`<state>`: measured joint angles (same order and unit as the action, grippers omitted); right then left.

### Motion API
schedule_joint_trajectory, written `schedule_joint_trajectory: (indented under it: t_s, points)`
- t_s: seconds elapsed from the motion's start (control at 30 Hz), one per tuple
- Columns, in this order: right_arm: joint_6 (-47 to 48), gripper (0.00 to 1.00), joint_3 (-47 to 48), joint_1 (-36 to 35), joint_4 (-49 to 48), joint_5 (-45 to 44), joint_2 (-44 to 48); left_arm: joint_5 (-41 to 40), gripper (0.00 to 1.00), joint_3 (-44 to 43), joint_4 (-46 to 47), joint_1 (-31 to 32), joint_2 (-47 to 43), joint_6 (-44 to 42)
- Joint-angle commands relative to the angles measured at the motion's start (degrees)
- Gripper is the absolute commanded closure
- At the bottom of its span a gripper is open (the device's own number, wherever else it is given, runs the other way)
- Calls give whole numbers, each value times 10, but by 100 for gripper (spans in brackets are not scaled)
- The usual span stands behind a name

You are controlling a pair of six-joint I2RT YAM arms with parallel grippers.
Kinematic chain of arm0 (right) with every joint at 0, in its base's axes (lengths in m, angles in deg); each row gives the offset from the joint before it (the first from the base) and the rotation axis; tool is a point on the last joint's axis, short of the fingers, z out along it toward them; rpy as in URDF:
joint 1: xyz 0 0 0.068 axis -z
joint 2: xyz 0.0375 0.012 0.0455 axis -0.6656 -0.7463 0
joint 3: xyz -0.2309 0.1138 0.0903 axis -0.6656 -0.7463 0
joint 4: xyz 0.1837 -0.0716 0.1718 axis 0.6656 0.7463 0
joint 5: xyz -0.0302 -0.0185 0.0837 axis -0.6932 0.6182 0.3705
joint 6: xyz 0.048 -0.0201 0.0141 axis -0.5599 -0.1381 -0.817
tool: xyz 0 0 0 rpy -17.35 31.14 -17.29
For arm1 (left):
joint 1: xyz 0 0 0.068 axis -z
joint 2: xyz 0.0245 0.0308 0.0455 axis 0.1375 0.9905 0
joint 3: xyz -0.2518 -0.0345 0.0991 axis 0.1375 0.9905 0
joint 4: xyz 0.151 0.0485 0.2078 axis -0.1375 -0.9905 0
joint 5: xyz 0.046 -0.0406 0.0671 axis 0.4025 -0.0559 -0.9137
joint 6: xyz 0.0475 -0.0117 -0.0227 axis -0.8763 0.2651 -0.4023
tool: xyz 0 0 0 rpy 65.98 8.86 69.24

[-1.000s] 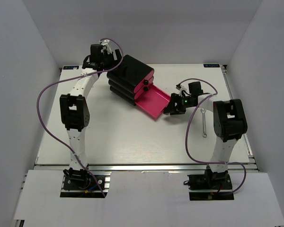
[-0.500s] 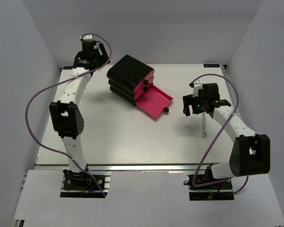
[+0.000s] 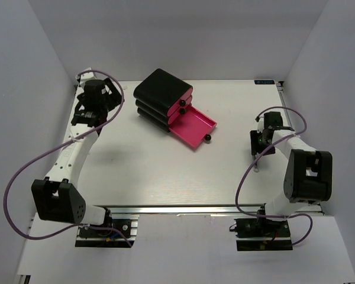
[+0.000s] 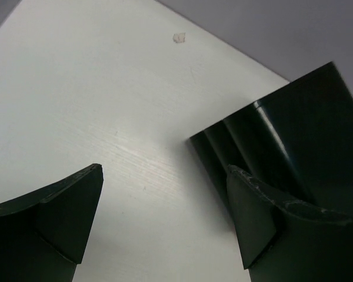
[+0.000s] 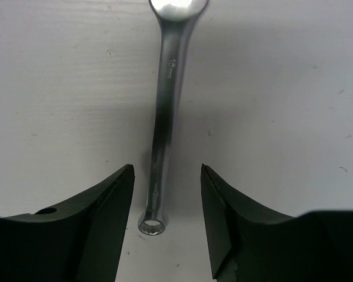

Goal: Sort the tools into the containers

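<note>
The silver wrench (image 5: 165, 106) lies flat on the table, its ring end between my right gripper's open fingers. My right gripper (image 5: 167, 171) hangs just above it without touching; in the top view the right gripper (image 3: 261, 143) covers the wrench's upper part and the wrench's lower end (image 3: 257, 165) sticks out below. The black casing (image 3: 163, 89) holds three pink drawers; the bottom drawer (image 3: 192, 126) is pulled open and looks empty. My left gripper (image 3: 92, 111) is open and empty, left of the casing (image 4: 294, 129). No screwdrivers show in any view.
The open drawer's knob (image 3: 207, 139) points toward the table's middle. The left arm's purple cable (image 3: 23, 171) loops out over the table's left edge. The right arm's cable (image 3: 242, 177) arcs beside the wrench. A small white speck (image 4: 179, 37) lies on the table.
My right gripper left the open drawer's knob and moved right and down over the wrench. My left gripper swung from behind the casing out to the far left.
</note>
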<state>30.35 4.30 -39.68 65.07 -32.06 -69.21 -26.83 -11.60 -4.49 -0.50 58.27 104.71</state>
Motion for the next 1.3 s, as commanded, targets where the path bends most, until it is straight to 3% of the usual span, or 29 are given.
schedule_joint_trajectory:
  t_s: [0.0, 0.2, 0.33, 0.37, 0.43, 0.57, 0.9, 1.27]
  points:
    - [-18, 46, 14, 2, -3, -3, -39, 21, 5, 45, -6, -1, -38, 17]
    - [-36, 58, 34, 6, 4, 5, -101, 47, 5, 114, -28, -1, -102, 28]
    - [-42, 80, 29, 18, 11, 1, -120, 40, 5, 148, -39, -1, -146, 37]
    - [-42, 91, 25, 21, 9, 1, -124, 40, 5, 153, -40, -1, -159, 38]
    - [-42, 100, 11, 30, 5, 3, -127, 38, 5, 163, -47, -1, -171, 42]
    - [-38, 100, 9, 35, -1, 30, -107, 44, 5, 175, -54, -1, -191, 48]
    - [-49, 100, 117, 8, 39, 153, -48, 85, 5, 209, -37, -1, -208, 63]
    - [-114, 100, 202, -109, 22, 235, -62, 100, 5, 212, -35, -1, -214, 65]
